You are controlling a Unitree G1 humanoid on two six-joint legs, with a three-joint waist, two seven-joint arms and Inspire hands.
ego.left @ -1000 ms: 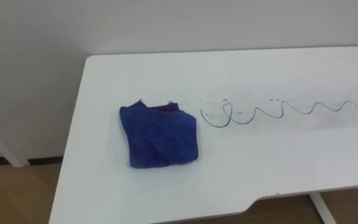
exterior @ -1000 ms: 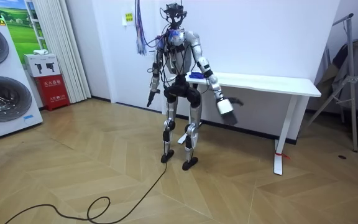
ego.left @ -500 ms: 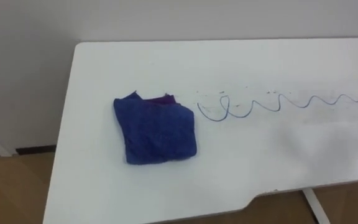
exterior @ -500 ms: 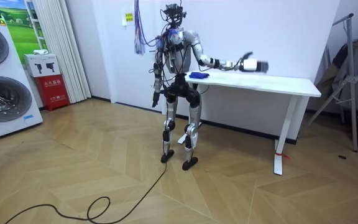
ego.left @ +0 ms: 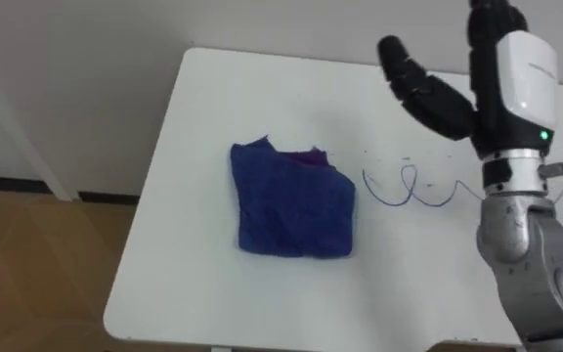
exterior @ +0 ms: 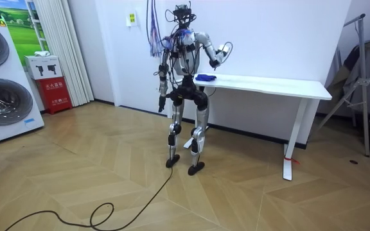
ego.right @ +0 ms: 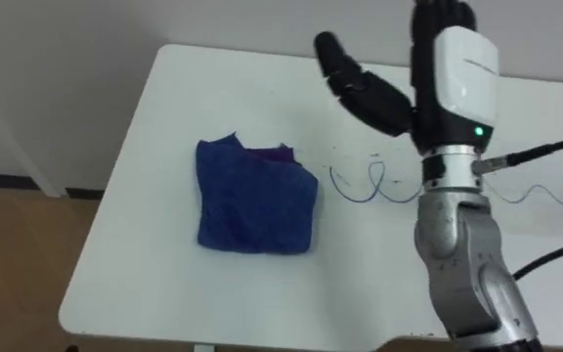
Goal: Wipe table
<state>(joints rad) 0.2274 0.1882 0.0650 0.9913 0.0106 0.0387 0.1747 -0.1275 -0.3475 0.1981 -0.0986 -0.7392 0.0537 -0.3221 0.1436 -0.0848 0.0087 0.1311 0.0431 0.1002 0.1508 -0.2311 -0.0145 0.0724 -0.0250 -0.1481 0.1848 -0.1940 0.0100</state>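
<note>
The right robot hand (ego.right: 453, 73) hovers open and empty near the pen scribble (ego.right: 371, 181), beside the folded blue cloth (ego.right: 255, 198) on the surface (ego.right: 164, 88), so lowering here may miss the cloth and smear ink.

black fingers (ego.left: 428, 93), white wrist casing (ego.left: 526, 68), silver forearm (ego.left: 531, 264)
</note>
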